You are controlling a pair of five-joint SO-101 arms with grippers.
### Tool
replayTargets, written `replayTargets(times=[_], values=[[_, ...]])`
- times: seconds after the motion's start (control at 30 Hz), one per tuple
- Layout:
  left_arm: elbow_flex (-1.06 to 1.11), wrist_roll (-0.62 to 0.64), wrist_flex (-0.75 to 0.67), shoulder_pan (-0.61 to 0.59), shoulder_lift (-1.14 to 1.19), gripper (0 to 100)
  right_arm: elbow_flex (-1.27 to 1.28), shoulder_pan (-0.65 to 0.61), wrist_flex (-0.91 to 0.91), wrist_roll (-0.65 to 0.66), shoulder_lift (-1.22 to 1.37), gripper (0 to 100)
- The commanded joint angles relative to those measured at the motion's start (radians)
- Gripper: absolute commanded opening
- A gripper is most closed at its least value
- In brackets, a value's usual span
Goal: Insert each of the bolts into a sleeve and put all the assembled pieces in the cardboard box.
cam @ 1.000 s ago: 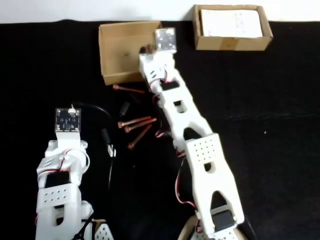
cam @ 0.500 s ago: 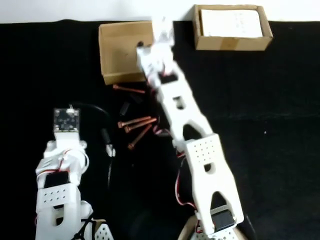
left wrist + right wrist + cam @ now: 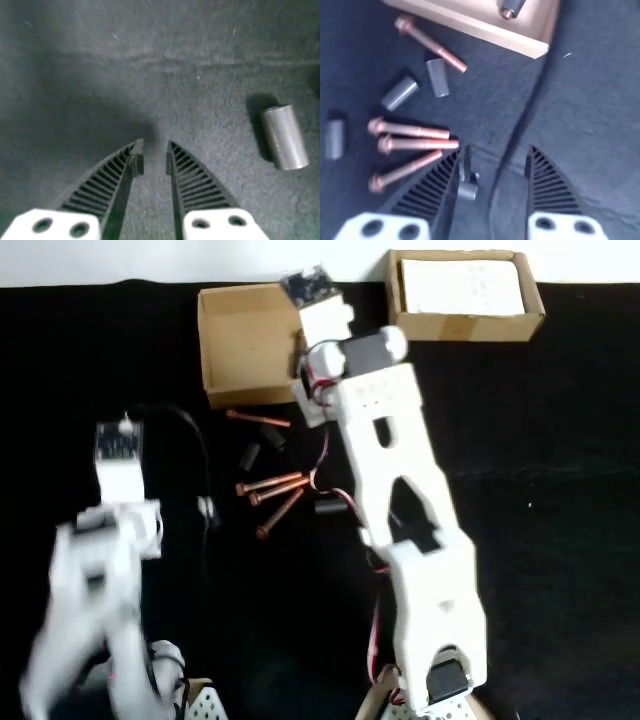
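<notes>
**Both hands empty, one piece apparently boxed**

The right hand (image 3: 497,155) is about half open with nothing between its fingers, above the black surface (image 3: 560,490) near the cardboard box (image 3: 240,340) that sits at the far edge. Inside the box lies what looks like an assembled piece (image 3: 512,7), partly cut off from view. Four copper bolts (image 3: 272,482) and several grey sleeves (image 3: 400,92) lie loose toward the middle of the surface, in front of the box. The left hand (image 3: 154,150) has its fingers a narrow gap apart and holds nothing. One sleeve (image 3: 284,136) lies on the surface near it.
</notes>
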Motion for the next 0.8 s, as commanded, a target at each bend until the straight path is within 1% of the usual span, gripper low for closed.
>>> replayTargets(times=[0.0,0.1,0.17,0.27,0.37,0.53,0.77], values=[[-0.263,0.051,0.137,-0.01,0.242,9,0.07,0.008,0.031,0.089,-0.196,16.7],[-0.414,0.066,0.259,-0.012,0.383,9,0.252,0.008,0.033,0.175,-0.332,16.7],[-0.483,0.066,0.316,-0.012,0.45,10,0.443,0.007,0.031,0.276,-0.433,16.7],[-0.544,0.066,0.358,-0.012,0.507,10,0.74,-0.036,0.031,0.457,-0.55,16.7],[-0.553,0.066,0.365,-0.012,0.518,10,0.946,-0.082,0.015,0.549,-0.591,16.7],[-0.552,0.066,0.365,-0.012,0.518,9,1.055,-0.093,-0.119,0.637,-0.573,16.7],[-0.55,0.066,0.365,-0.012,0.518,9,1.061,-0.087,-0.219,0.795,-0.424,16.6]])
